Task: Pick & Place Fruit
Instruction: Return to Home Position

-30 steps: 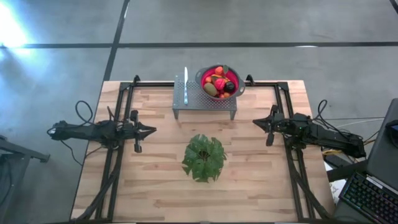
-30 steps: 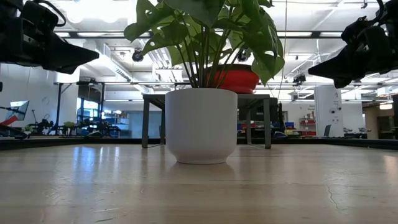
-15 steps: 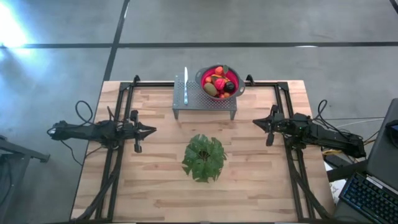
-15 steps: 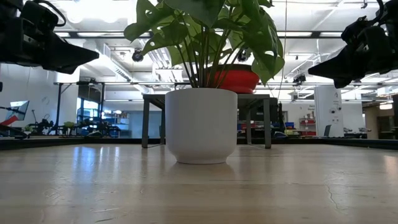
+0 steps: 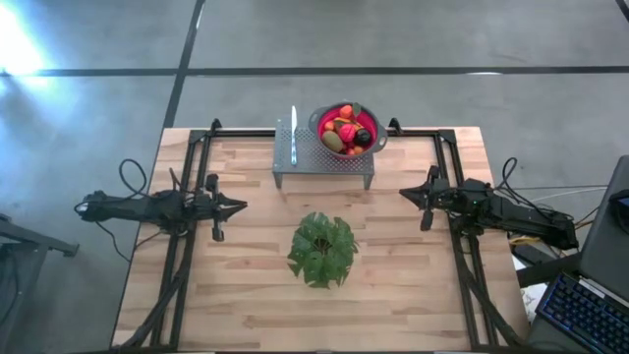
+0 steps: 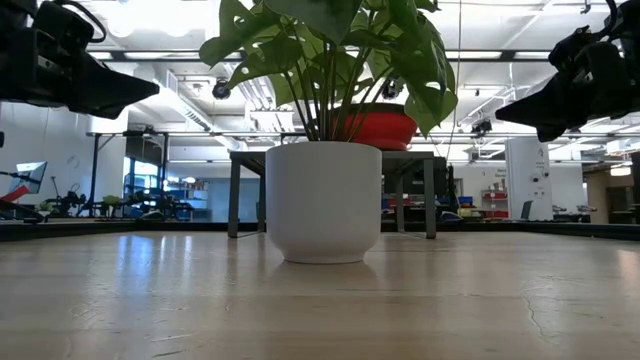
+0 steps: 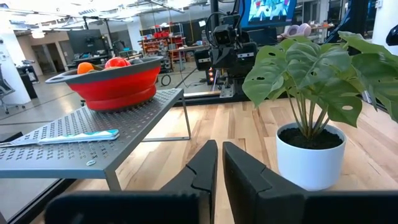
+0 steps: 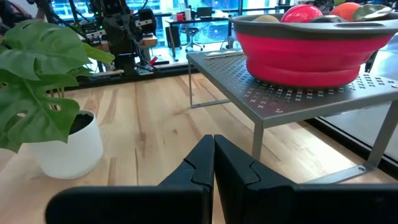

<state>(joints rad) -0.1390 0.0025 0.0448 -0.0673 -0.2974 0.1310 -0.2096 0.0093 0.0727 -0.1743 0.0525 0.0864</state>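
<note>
Fruit [image 5: 344, 131] fills the red strainer bowl [image 8: 311, 53]. Left gripper [image 5: 243, 206] and right gripper [image 5: 402, 195], both closed empty, should simply settle level.

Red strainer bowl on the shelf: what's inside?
Small fruit heaped in the bowl: red, orange, yellow, one dark purple, one olive-green. Pieces under the top layer are covered.

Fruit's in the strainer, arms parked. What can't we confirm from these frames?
- High view: fruit overlap in the red strainer bowl and are too small to count.
- Low view: the plant leaves hide most of the bowl; no fruit shows.
- Wrist views: the bowl's rim hides all but the fruit tops.
- Clear: left gripper and right gripper wait either side of the table, fingers shut, empty.
</note>
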